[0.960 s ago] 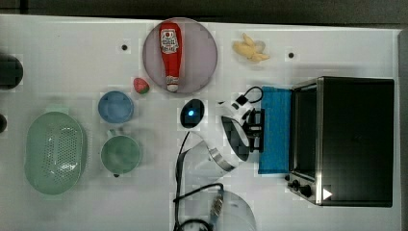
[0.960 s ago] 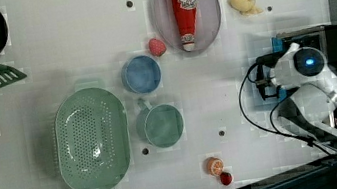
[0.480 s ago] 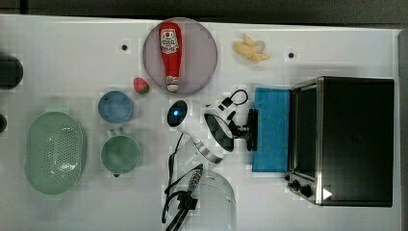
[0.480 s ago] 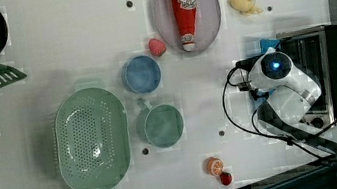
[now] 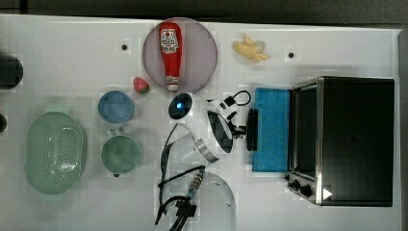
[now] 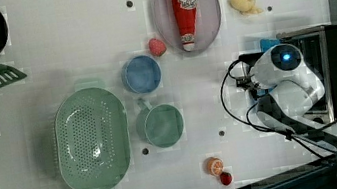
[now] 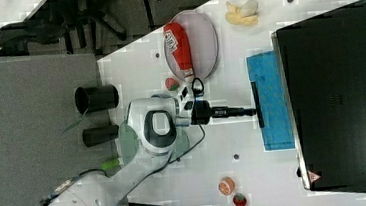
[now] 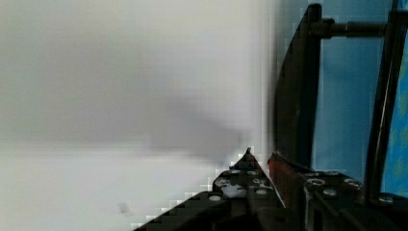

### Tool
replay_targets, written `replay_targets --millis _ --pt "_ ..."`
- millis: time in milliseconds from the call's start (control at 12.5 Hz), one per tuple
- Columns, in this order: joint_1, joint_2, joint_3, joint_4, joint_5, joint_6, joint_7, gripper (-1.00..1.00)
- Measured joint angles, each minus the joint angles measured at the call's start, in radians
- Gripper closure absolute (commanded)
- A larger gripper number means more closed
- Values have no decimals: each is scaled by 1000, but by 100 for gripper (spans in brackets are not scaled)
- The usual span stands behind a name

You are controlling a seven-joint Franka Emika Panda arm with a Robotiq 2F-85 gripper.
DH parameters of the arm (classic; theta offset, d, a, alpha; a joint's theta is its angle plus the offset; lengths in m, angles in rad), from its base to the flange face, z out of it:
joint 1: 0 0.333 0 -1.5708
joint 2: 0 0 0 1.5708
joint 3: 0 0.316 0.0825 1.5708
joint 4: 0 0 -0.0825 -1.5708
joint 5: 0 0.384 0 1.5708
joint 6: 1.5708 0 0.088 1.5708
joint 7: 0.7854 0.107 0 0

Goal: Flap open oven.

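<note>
The oven [image 5: 356, 139] stands at the top view's right, black-topped with a silver frame and knobs at its corner. Its blue glass door [image 5: 272, 130] is folded partway down toward the table. The black bar handle [image 5: 252, 130] lies along the door's outer edge. My gripper [image 5: 246, 130] reaches from the top view's left and is shut on the middle of that handle. In the right view the gripper [image 7: 252, 111] meets the handle [image 7: 256, 104] beside the door [image 7: 276, 125]. In the wrist view the handle [image 8: 296, 96] runs along the blue glass [image 8: 344, 96].
A ketchup bottle [image 5: 171, 48] lies on a pink plate [image 5: 202, 53] near the arm. A banana [image 5: 250, 49], a strawberry [image 5: 141, 85], a blue bowl [image 5: 115, 107], a green mug [image 5: 120, 154] and a green colander [image 5: 55, 151] also sit on the white table.
The arm has drawn back toward the top view's left with the handle. The blue door has swung further out and down from the oven.
</note>
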Motion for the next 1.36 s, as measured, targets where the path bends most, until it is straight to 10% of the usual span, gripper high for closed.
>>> replay_targets --millis 560,1360 --pt "14 -372 -8 35 489 -25 21 65" --pt "-10 -600 -62 197 542 -489 128 65"
